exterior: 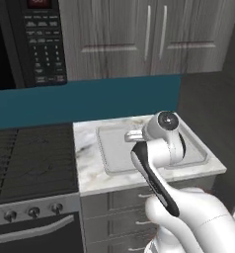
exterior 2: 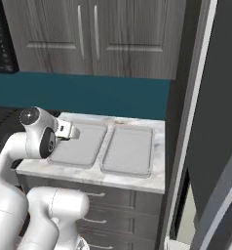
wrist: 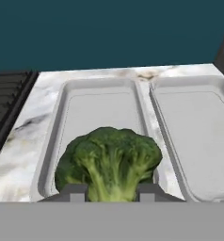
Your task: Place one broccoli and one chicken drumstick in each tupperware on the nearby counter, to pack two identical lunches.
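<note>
In the hand view a green broccoli (wrist: 109,160) sits between the two dark finger tips, and my gripper (wrist: 108,192) is shut on its stalk. It hangs over the near end of the left tupperware (wrist: 52,136), with the right tupperware (wrist: 198,136) alongside. Both are pale grey, shallow and hold nothing. They lie side by side on the white marble counter (exterior 2: 137,180): the left tupperware (exterior 2: 81,146) is partly behind my wrist, and the right tupperware (exterior 2: 129,150) is in full sight. In the left base view my arm covers much of the tupperware (exterior: 112,148). The chicken drumstick is out of view.
A black stovetop (exterior: 30,158) adjoins the counter on the left, with a microwave (exterior: 35,39) above it. A teal backsplash (exterior 2: 113,93) and grey wall cabinets (exterior 2: 93,34) stand behind. A tall dark panel (exterior 2: 210,122) bounds the counter on the right.
</note>
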Motion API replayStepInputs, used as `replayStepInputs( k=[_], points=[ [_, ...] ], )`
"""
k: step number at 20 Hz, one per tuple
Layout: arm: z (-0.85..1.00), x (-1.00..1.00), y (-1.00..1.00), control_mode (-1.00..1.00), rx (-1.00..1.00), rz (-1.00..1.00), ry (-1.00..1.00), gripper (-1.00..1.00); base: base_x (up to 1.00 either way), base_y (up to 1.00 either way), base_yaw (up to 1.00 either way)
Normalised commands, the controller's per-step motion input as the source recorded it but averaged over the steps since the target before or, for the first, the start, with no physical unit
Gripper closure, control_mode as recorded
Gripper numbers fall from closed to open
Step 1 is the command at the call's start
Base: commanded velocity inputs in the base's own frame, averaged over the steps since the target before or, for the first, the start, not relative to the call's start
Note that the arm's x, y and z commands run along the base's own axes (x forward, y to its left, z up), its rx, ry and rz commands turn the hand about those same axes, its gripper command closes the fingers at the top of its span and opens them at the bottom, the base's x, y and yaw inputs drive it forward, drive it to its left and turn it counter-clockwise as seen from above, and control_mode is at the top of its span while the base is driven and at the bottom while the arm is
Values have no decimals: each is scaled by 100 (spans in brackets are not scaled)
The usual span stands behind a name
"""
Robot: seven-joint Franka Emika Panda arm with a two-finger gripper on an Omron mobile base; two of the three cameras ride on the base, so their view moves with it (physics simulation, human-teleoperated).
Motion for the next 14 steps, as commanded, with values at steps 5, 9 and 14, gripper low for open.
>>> replayStepInputs(
  k=[5, 9, 14],
  points=[
    [0, 0, 0, 100, 0, 0, 0, 100, 73, 27, -6],
    [-25, 28, 23, -100, 0, -3, 8, 100, 0, 0, 0],
    [-36, 6, 21, -100, 0, 0, 7, 100, 0, 0, 0]
  ],
)
